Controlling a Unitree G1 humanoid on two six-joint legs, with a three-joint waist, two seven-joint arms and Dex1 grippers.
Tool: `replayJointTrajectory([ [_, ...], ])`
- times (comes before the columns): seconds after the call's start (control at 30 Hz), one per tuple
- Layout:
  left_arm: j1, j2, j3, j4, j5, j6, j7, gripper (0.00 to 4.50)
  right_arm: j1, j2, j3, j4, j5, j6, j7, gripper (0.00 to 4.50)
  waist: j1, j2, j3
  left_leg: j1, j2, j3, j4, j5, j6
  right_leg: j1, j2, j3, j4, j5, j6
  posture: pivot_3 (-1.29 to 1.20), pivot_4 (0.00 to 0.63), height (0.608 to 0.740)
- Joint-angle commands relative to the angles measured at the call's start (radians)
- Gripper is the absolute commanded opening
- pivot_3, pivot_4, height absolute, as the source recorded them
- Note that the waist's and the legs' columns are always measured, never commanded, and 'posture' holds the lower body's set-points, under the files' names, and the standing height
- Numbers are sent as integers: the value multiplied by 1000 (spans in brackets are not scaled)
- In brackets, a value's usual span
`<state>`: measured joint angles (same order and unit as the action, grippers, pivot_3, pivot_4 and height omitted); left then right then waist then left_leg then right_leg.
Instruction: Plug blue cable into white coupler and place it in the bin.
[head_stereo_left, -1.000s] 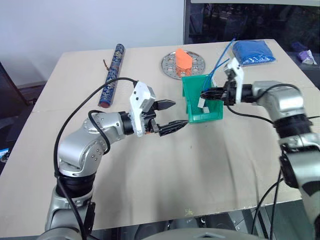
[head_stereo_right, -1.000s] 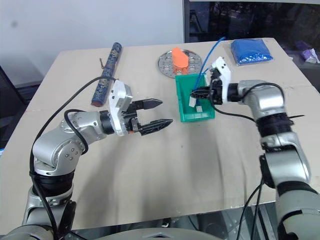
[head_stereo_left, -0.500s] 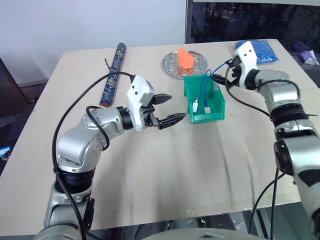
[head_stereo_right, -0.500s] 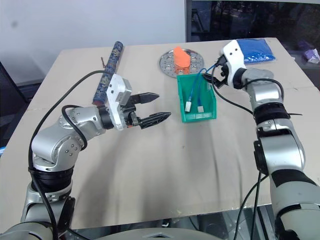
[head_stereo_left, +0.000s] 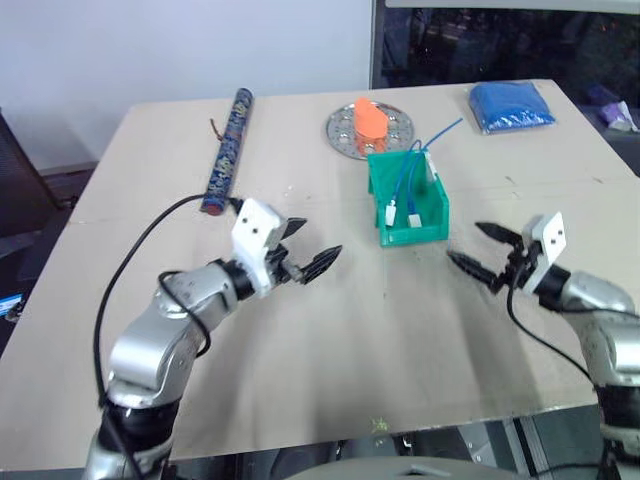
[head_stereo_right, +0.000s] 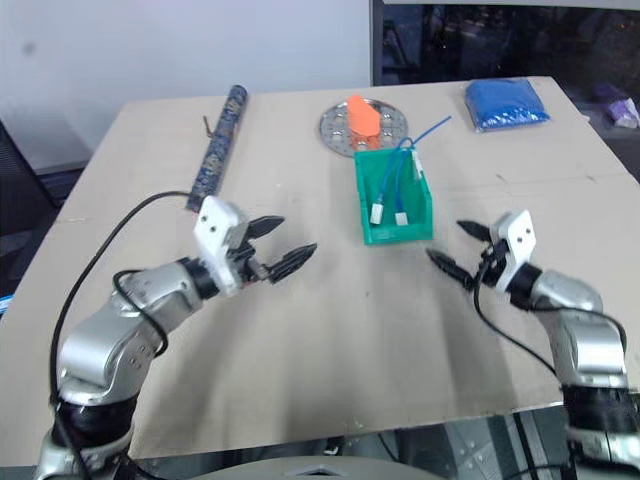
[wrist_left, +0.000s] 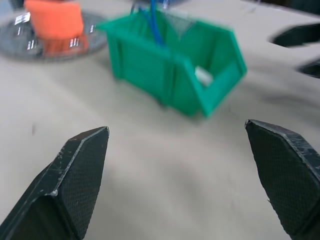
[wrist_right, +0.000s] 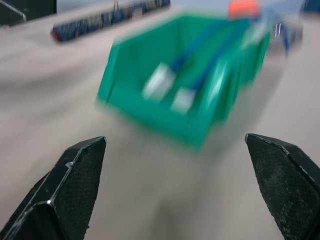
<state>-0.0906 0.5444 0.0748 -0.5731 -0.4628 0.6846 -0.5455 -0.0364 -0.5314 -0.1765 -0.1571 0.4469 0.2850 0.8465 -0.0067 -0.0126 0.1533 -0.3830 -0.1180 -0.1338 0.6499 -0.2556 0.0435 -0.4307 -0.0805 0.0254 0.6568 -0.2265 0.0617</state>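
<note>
No words or labels can be read on anything. The green bin (head_stereo_left: 410, 208) sits on the table (head_stereo_left: 350, 350). Inside it lie the blue cable (head_stereo_left: 405, 180) and the white coupler (head_stereo_left: 391, 213), with the cable's end poking up over the back wall. The left gripper (head_stereo_left: 305, 250) and the right gripper (head_stereo_left: 483, 252) are both wide open and hold nothing, one on each side of the bin.

**Plain room, tan tabletop**

Setup is a big beige tabletop (head_stereo_left: 300, 340) with a faint seam running across the middle. Behind it there's a plain pale wall (head_stereo_left: 150, 45) on the left, and a dark window (head_stereo_left: 500, 40) on the right. Something black sits off the tabletop's left edge, can't tell what.
</note>
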Motion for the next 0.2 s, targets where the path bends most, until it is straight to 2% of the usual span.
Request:
replayJointTrajectory([
  [0.03, 177, -10, 21, -36, 97, -158, 28, 4500, 133, 12, -61, -44, 9, -122, 31, 4408, 0, 1, -1, 1, 0, 1, 0, -1, 2, 1, 0, 1, 0, 0, 0, 0, 150, 740],
  [0.2, 312, -10, -1, 21, 184, -290, 24, 4500, 224, 15, -62, -19, -14, -198, 30, 4408, 5, 1, 0, 5, 1, 1, 1, -3, 0, 8, 0, 0, -2, 0, 0, 0, 150, 740],
])
